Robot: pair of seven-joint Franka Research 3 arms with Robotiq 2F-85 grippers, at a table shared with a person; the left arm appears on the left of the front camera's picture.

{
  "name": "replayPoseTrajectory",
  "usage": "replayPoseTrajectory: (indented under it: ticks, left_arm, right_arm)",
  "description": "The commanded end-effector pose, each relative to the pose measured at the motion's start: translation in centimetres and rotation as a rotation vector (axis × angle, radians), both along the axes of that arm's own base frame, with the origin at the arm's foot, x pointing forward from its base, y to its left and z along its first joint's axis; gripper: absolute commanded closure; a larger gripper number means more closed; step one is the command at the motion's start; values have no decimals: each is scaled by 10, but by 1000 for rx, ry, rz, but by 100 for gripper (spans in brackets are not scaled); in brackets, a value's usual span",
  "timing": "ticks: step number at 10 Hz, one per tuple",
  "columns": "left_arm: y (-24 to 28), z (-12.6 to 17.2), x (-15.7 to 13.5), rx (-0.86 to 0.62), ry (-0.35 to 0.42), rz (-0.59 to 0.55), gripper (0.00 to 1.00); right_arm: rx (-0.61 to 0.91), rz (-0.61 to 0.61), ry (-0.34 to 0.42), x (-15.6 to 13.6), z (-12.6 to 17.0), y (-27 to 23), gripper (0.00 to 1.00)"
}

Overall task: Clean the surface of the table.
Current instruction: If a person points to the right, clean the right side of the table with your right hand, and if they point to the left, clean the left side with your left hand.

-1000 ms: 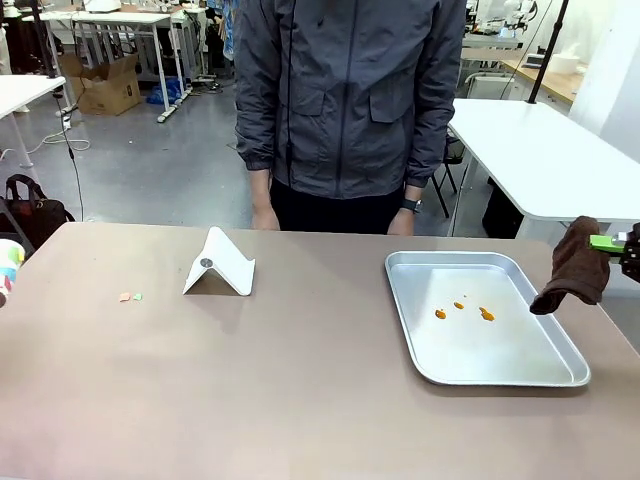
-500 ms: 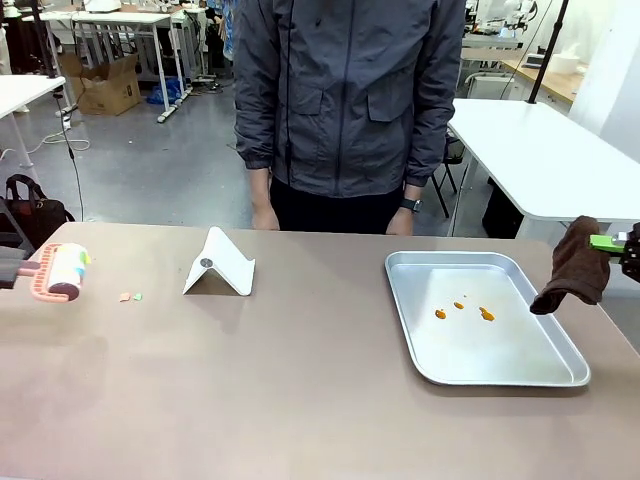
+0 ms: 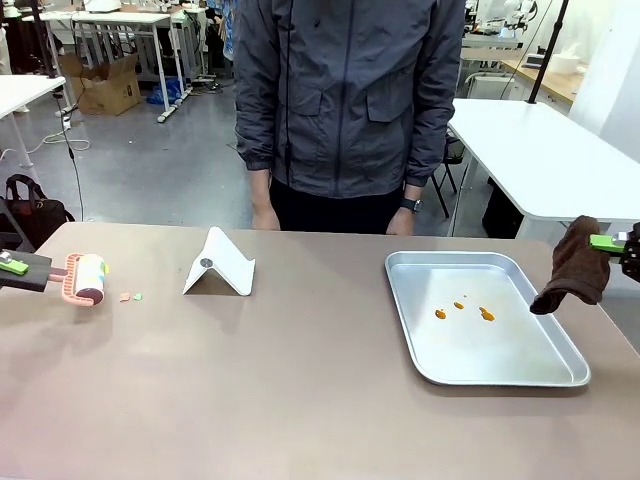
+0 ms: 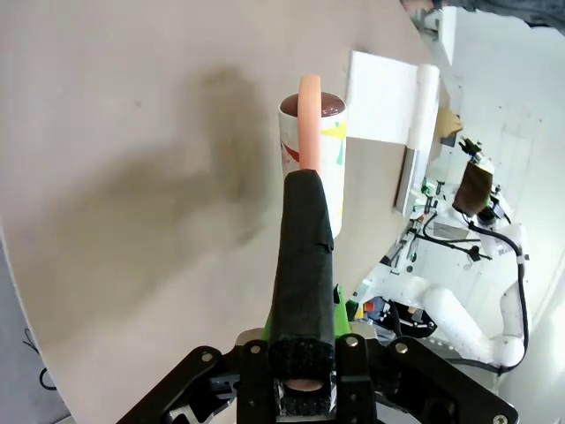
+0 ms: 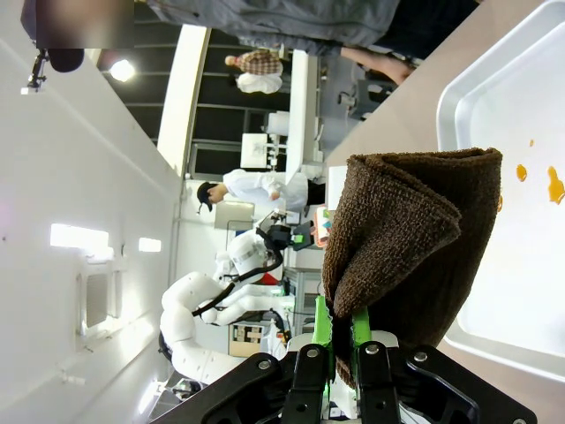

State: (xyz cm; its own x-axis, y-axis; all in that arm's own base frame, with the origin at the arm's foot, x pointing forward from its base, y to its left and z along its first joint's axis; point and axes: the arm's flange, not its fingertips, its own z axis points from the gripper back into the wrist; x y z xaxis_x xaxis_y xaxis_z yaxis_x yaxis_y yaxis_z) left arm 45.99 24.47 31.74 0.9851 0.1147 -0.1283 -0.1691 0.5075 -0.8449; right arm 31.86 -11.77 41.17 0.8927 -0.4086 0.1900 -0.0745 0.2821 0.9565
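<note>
Taupe counter (image 3: pixel 300 400), spotted tray (image 3: pixel 450 256), white tables (image 3: pixel 540 150) behind. The left end effector (image 3: pixel 12 266), clamped on a lint roller (image 3: pixel 90 278), has advanced toward the crumbs (image 3: pixel 130 297). The right end effector (image 3: pixel 612 243) clamps a cloth (image 3: pixel 575 265).

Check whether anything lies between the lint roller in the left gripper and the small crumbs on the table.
Nothing visible does. The lint roller, held by the left gripper, is just short of the crumbs with bare table between; the white stand lies beyond them.
</note>
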Motion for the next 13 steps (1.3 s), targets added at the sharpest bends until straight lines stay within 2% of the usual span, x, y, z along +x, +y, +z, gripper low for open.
replayPoseTrajectory:
  ticks: [1,6,13]
  left_arm:
    - [4,1,12,-6,65,17,78]
    - [7,-18,22,52,104,34,78]
    - [-48,-31,37,148,130,-77,78]
  right_arm:
    - [11,0,9,-2,5,0,100]
    - [11,0,9,-2,5,0,100]
    - [11,0,9,-2,5,0,100]
